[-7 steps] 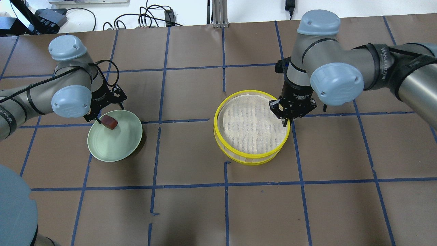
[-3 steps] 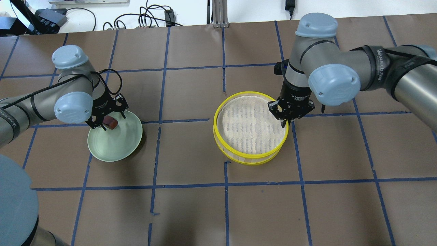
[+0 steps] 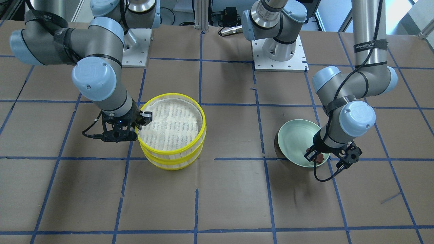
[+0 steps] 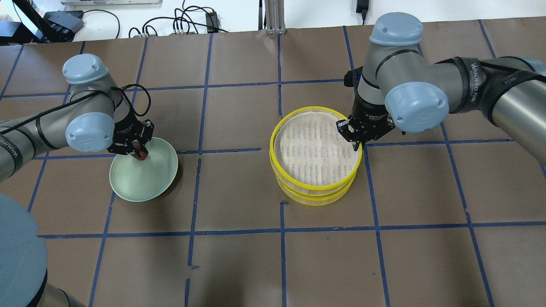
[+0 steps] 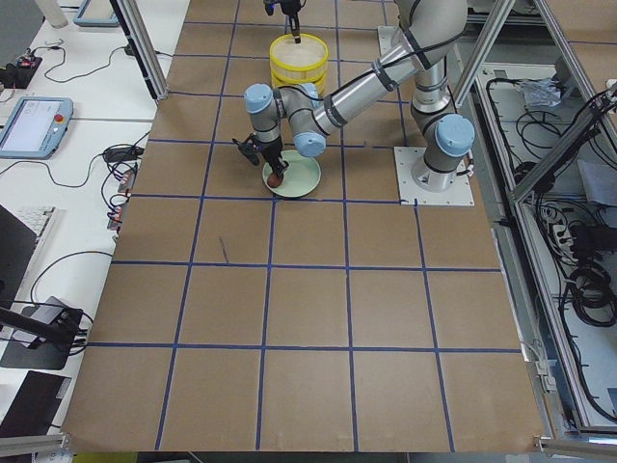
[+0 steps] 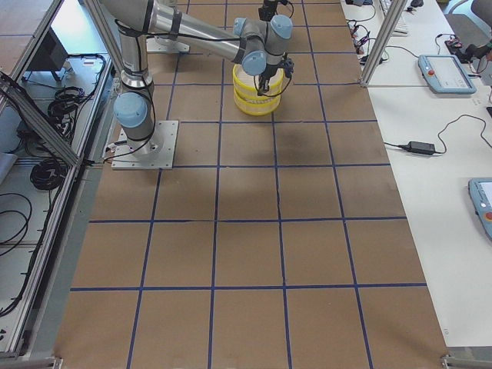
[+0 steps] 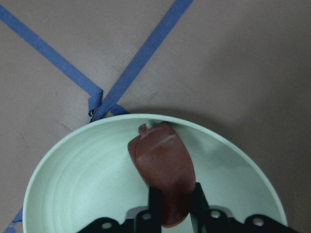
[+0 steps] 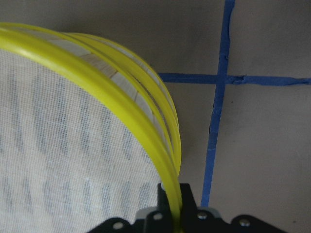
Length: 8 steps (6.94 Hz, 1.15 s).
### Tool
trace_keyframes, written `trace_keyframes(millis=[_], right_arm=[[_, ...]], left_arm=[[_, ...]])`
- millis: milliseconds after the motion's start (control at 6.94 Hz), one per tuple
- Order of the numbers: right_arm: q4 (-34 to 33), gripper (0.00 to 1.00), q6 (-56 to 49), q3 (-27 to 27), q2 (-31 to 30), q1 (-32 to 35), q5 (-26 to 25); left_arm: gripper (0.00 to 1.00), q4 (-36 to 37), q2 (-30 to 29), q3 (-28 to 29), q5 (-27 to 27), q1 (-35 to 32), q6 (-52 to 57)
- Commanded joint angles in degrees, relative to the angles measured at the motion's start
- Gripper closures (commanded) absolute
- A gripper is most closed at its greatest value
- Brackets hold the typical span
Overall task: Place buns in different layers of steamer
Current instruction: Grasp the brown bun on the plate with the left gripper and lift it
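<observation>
The dark reddish-brown bun (image 7: 163, 170) is smooth and oblong. Its near end is pinched between the fingers of the left gripper (image 7: 176, 196), and the rest projects beyond the fingertips.

The steamer consists of two round stacked trays with yellow rims and pale slatted walls.
- **Upper layer** (image 4: 313, 149): it shows a bare white mesh liner. Its rim is clamped between the fingers of the right gripper (image 8: 176, 196).
- **Lower layer** (image 4: 309, 198): it sits directly beneath, slightly offset. Contact between the two layers cannot be determined.
</observation>
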Motion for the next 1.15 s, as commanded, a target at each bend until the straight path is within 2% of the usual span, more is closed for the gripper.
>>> trace_keyframes(millis=[0, 577, 721, 865, 1009], right_arm=[[-3.2, 0.89, 0.0, 0.4, 0.1, 0.0, -0.9], [-3.2, 0.89, 0.0, 2.7, 0.1, 0.1, -1.6], [-3.0, 0.86, 0.0, 2.8, 0.0, 0.0, -1.6], [-3.1, 0.86, 0.0, 2.8, 0.1, 0.1, -1.6], [-3.2, 0.86, 0.0, 2.8, 0.4, 0.1, -1.6]], left_arm=[[0.85, -0.2, 0.7, 0.1, 0.0, 0.0, 0.3], [0.85, -0.3, 1.1, 0.2, 0.0, 0.0, 0.2], [0.85, -0.7, 2.0, 0.2, 0.0, 0.0, 0.3], [0.85, -2.0, 4.1, 0.3, 0.0, 0.0, 0.3], [0.85, -7.2, 8.2, 1.6, -0.4, -0.4, 0.3]])
